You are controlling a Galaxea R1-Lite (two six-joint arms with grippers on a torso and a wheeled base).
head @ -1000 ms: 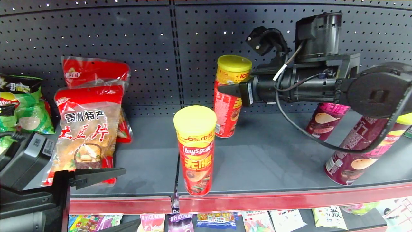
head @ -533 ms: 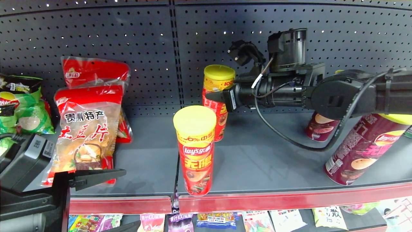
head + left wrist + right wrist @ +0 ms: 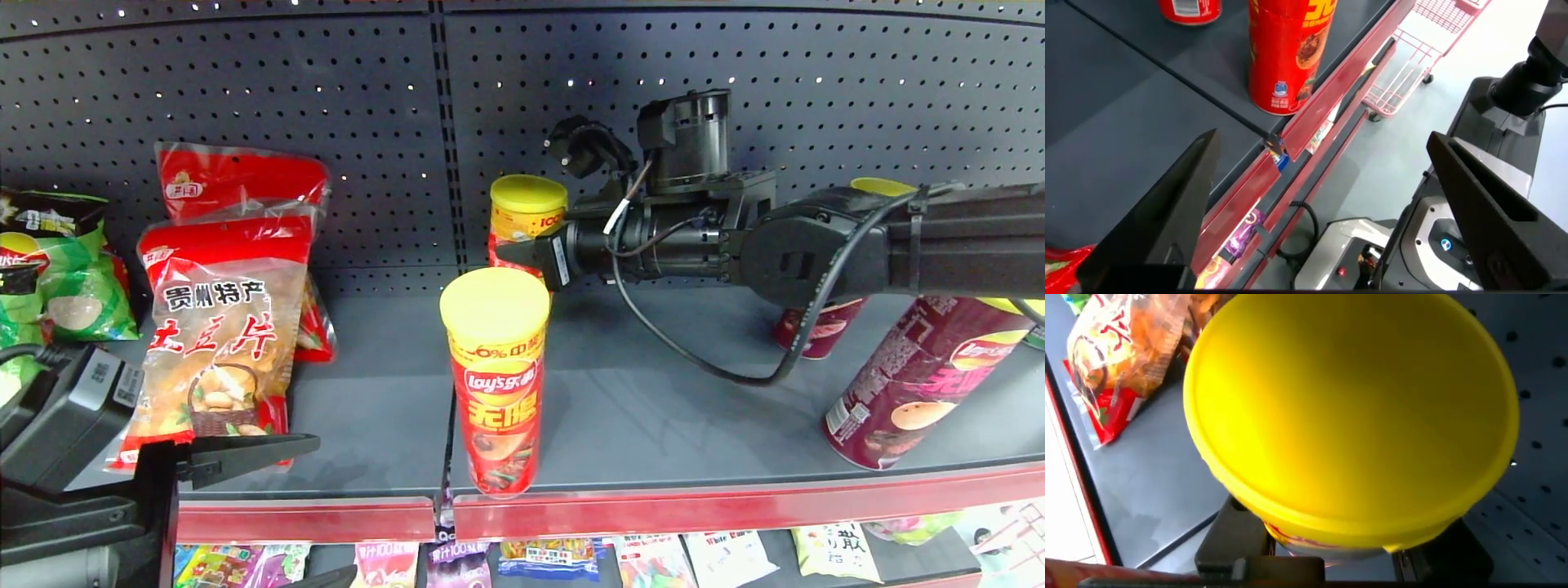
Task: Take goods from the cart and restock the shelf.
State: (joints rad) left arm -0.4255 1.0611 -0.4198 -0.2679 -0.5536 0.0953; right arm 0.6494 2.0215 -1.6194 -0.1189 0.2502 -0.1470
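My right gripper (image 3: 522, 247) reaches in from the right and is shut on a red chip can with a yellow lid (image 3: 526, 214), held upright near the pegboard back of the shelf (image 3: 653, 408). Its base is hidden behind a second, identical red can (image 3: 495, 384) that stands at the shelf's front edge. In the right wrist view the held can's yellow lid (image 3: 1351, 416) is very close, with a finger (image 3: 1229, 549) on each side below it. My left gripper (image 3: 1323, 196) hangs open and empty low at the left, in front of the shelf lip; one finger (image 3: 245, 451) points right.
Red snack bags (image 3: 220, 327) lean at the left of the shelf, with a green bag (image 3: 57, 278) beyond them. Two purple cans (image 3: 914, 376) (image 3: 808, 331) lean at the right under my right arm. A pink cart (image 3: 1413, 57) stands on the floor past the red shelf lip (image 3: 1315, 122).
My right arm has carried the can leftward and lower, deeper toward the back of the shelf behind the front can. The left arm has barely moved.
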